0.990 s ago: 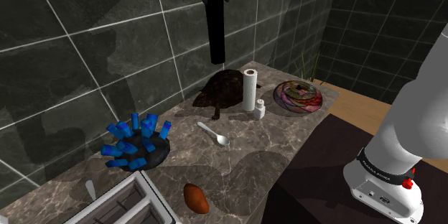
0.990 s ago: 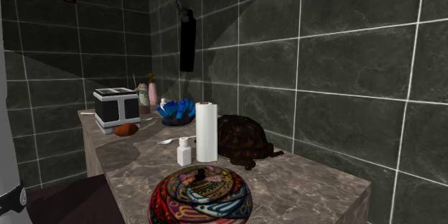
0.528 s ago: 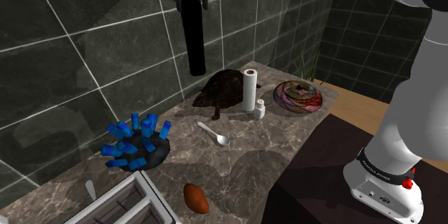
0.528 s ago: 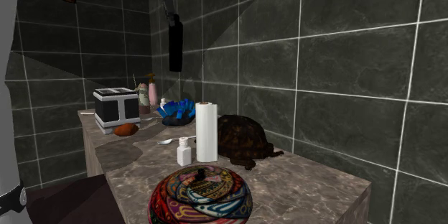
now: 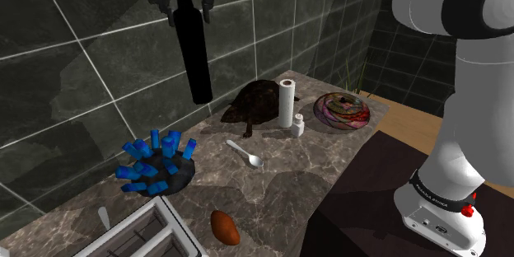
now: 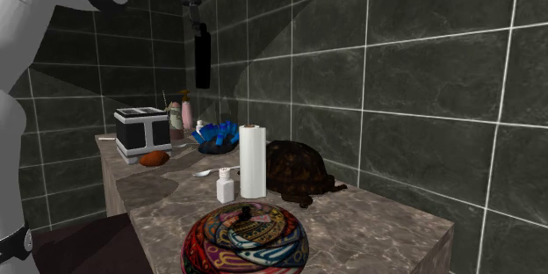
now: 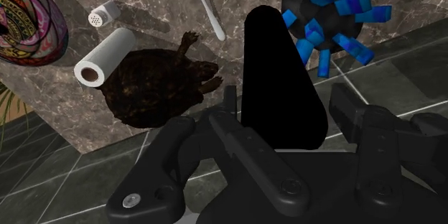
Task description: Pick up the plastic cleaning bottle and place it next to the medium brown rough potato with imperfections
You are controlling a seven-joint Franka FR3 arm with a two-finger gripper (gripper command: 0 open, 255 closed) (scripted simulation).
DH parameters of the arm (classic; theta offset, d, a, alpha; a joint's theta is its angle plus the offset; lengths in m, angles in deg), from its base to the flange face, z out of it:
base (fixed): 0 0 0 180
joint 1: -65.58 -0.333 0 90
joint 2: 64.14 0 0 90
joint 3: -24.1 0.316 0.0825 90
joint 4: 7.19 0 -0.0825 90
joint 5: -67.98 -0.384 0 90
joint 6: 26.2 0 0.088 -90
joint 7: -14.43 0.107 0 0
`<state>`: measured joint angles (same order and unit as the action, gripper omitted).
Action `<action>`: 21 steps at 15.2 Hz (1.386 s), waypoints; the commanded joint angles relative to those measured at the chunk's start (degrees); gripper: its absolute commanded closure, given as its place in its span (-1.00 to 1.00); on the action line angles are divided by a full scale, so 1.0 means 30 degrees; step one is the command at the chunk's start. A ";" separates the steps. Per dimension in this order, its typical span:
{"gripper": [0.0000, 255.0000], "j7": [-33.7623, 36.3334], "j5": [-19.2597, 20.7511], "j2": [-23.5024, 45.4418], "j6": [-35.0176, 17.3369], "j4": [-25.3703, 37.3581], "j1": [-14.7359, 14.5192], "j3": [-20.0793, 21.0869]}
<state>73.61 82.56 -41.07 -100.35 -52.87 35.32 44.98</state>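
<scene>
A tall, plain black bottle hangs upright high above the marble counter, close to the tiled wall. My gripper is shut on its top end. The second exterior view shows the bottle under the gripper, above the far part of the counter. Looking down along the fingers in the wrist view, the bottle is clasped in the gripper, over the counter's edge by the wall. The reddish-brown potato lies near the counter's front edge, beside the toaster; it is the potato before the toaster.
On the counter stand a black holder with blue spikes, a white spoon, a dark turtle figure, a paper roll, a small shaker and a colourful bowl. A pink bottle stands behind the toaster.
The gripper has carried the black bottle along the wall toward the shoulder view's left, from above the turtle toward the blue-spiked holder. Nothing on the counter has moved.
</scene>
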 commanded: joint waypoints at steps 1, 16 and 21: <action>1.00 0.0175 -0.0331 -0.0805 -0.1047 -0.1831 0.0391 0.0087; 1.00 0.0316 -0.1640 -0.3853 -0.6646 -1.0337 0.1836 0.0024; 1.00 0.0368 -0.1795 -0.4286 -0.8117 -1.2213 0.2011 -0.0020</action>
<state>74.74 77.27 -53.67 -123.70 -88.32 41.21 44.98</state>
